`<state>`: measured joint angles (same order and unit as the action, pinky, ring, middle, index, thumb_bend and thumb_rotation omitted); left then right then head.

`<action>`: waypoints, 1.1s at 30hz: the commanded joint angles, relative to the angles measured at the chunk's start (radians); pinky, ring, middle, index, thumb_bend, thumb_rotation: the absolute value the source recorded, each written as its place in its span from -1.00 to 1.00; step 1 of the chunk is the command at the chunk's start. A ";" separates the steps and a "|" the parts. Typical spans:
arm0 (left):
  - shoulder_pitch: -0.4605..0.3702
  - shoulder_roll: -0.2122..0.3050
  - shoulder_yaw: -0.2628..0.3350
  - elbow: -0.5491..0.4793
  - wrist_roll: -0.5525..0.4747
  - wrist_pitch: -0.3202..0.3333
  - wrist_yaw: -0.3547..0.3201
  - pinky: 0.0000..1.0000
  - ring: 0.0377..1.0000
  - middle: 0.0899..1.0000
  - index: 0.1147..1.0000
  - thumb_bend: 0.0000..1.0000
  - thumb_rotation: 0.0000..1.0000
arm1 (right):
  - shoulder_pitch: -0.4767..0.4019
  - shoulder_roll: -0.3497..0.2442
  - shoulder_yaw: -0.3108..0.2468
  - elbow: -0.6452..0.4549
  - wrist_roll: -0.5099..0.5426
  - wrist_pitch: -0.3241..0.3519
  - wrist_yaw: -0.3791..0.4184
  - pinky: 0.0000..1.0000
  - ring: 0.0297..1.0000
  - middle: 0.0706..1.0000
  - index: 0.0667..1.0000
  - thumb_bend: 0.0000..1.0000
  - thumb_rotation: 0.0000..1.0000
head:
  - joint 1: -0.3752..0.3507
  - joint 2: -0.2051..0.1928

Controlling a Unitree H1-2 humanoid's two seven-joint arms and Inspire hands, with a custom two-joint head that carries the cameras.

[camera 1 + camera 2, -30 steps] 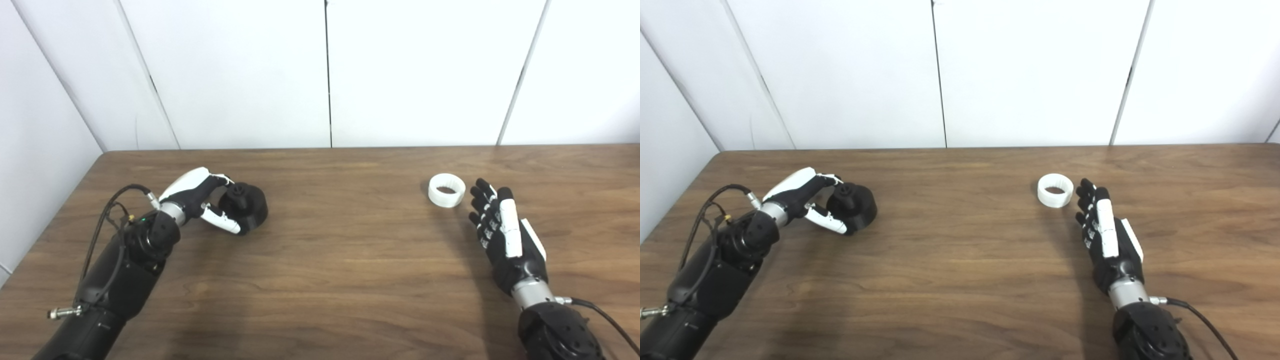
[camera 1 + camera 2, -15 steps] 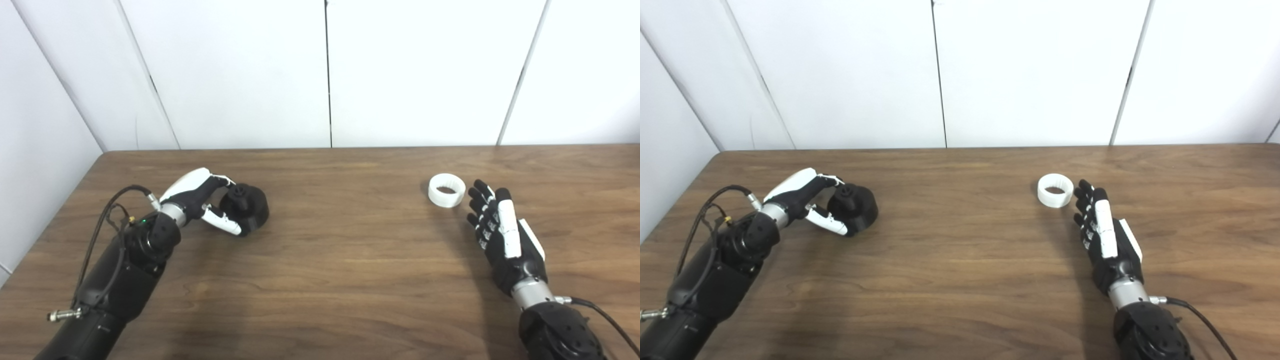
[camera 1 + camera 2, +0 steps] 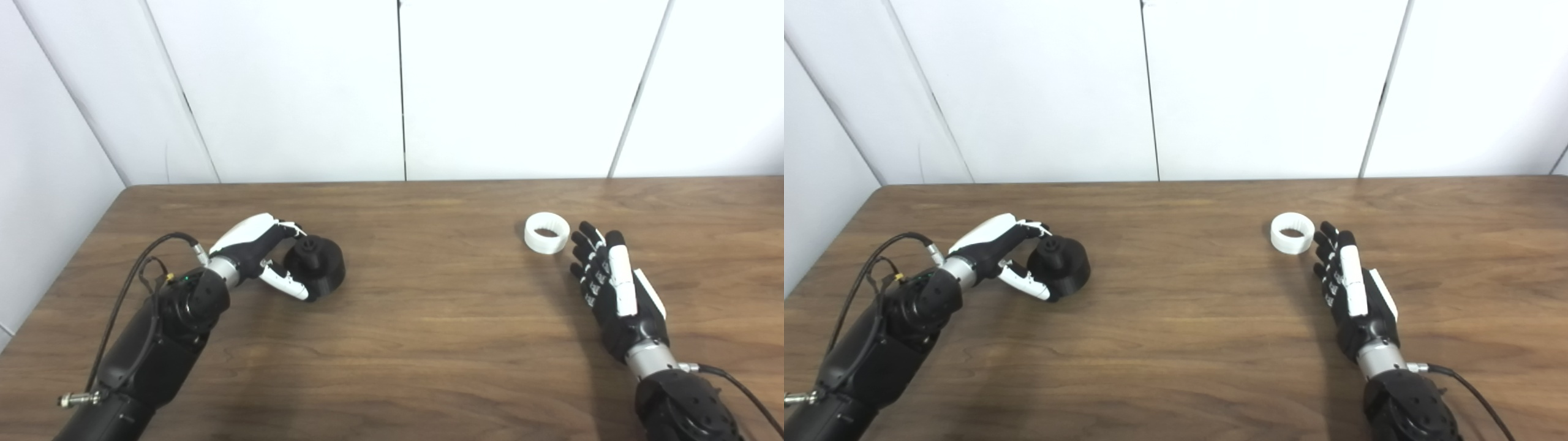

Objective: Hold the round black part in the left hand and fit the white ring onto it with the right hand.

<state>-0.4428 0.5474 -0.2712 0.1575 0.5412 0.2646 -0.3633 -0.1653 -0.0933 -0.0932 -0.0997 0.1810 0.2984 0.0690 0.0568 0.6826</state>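
The left hand (image 3: 260, 257) is curled around the round black part (image 3: 318, 274) on the surface (image 3: 429, 318); a loose hold could let it roll. The right hand (image 3: 612, 288), fingers spread and empty, sits just beside the white ring (image 3: 547, 233) and might nudge it away.

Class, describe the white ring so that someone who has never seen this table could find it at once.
Start at the wooden table and look to its right half, toward the back. Just to the left of the fingertips of the open right hand lies the white ring, flat on the wood with its hole facing up. It is the only white loose object; the other part is black.
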 commanded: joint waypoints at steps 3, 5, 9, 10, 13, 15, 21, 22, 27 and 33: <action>-0.008 0.003 -0.002 -0.063 0.012 0.008 -0.009 0.85 1.00 0.86 0.29 0.59 -0.55 | -0.038 -0.005 0.004 -0.041 0.001 -0.019 0.006 1.00 1.00 0.93 0.95 0.23 1.00 | 0.002 0.002; -0.002 0.003 -0.015 -0.081 0.024 -0.001 -0.011 0.82 1.00 0.86 0.29 0.62 -0.52 | -0.038 -0.004 0.006 -0.044 -0.004 -0.015 0.004 1.00 1.00 0.92 0.95 0.23 1.00 | 0.002 0.003; 0.013 -0.007 -0.031 -0.118 0.022 -0.018 -0.018 0.88 1.00 0.85 0.28 0.64 -0.51 | -0.040 -0.002 0.008 -0.042 -0.002 -0.016 0.005 1.00 1.00 0.92 0.95 0.22 1.00 | 0.001 0.004; 0.017 -0.009 -0.037 -0.126 0.022 -0.025 -0.021 0.88 1.00 0.85 0.29 0.64 -0.51 | -0.039 -0.002 0.009 -0.043 -0.005 -0.012 0.004 1.00 1.00 0.93 0.95 0.22 1.00 | 0.001 0.004; 0.027 -0.014 -0.054 -0.154 0.032 -0.040 -0.030 0.86 1.00 0.86 0.29 0.63 -0.46 | -0.039 -0.002 0.011 -0.046 -0.008 -0.008 0.002 1.00 1.00 0.92 0.95 0.21 1.00 | -0.001 0.006; 0.031 -0.017 -0.063 -0.169 0.035 -0.040 -0.035 0.88 1.00 0.86 0.29 0.63 -0.46 | -0.040 -0.002 0.010 -0.045 -0.005 -0.008 0.003 1.00 1.00 0.93 0.95 0.21 1.00 | -0.001 0.006; 0.046 -0.036 -0.088 -0.229 0.050 -0.024 -0.058 0.83 1.00 0.87 0.29 0.64 -0.46 | -0.038 -0.003 0.012 -0.047 -0.006 -0.009 0.004 1.00 1.00 0.93 0.96 0.22 1.00 | -0.001 0.007; 0.049 -0.039 -0.091 -0.242 0.055 -0.021 -0.063 0.81 1.00 0.87 0.29 0.64 -0.46 | -0.038 -0.001 0.011 -0.049 -0.003 -0.008 0.004 1.00 1.00 0.93 0.95 0.21 1.00 | -0.001 0.009; 0.061 -0.059 -0.107 -0.288 0.065 -0.016 -0.093 0.81 1.00 0.88 0.30 0.63 -0.47 | -0.036 -0.001 0.015 -0.053 -0.006 0.004 0.004 1.00 1.00 0.93 0.96 0.22 1.00 | -0.003 0.011; 0.079 -0.083 -0.122 -0.301 0.072 -0.056 -0.087 0.84 1.00 0.87 0.29 0.64 -0.42 | -0.036 -0.002 0.015 -0.055 0.000 0.002 0.007 1.00 1.00 0.95 0.97 0.22 1.00 | -0.006 0.012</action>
<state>-0.3490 0.4545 -0.3876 -0.1111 0.5940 0.2368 -0.4596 -0.1650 -0.0931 -0.0782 -0.1132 0.1749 0.3118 0.0697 0.0506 0.6949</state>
